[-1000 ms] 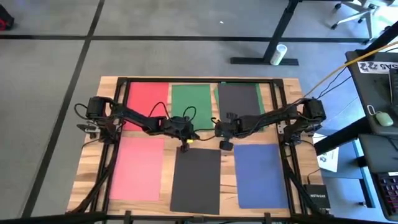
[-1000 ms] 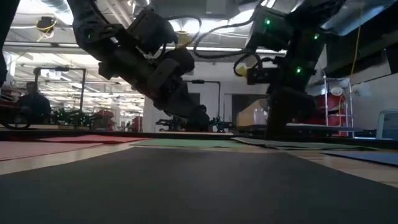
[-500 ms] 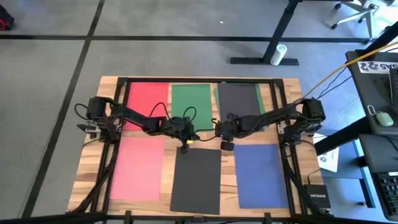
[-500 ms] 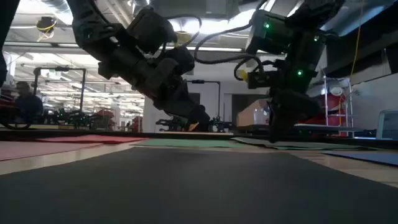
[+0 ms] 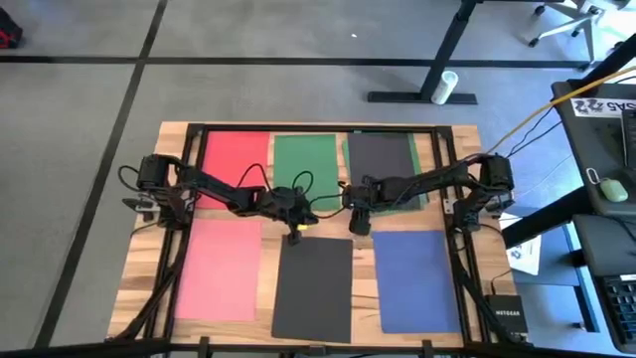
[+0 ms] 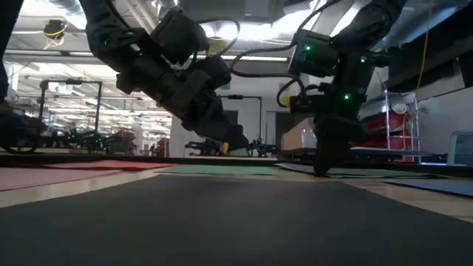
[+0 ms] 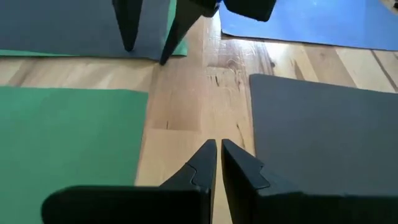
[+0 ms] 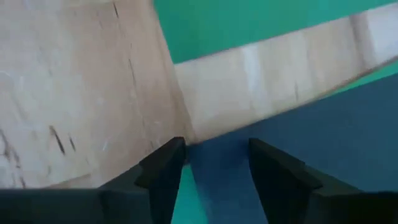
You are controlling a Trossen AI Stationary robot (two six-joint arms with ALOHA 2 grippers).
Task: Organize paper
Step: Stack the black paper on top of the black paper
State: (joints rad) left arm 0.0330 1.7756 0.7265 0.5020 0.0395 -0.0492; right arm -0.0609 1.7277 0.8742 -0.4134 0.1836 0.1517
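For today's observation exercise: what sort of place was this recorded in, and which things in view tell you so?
Probably a robotics lab or workshop. A wooden table carries two dark arms over coloured paper sheets, a desk with a keyboard and mouse stands beside it, and the low view shows an open hall with equipment racks.

Even overhead light, soft shadows; low view backlit and dim; right wrist view motion-blurred.

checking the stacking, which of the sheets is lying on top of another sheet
The far dark grey sheet, in the back row right of the lone green sheet. A second green sheet shows around its edges; the other sheets lie singly on the table.
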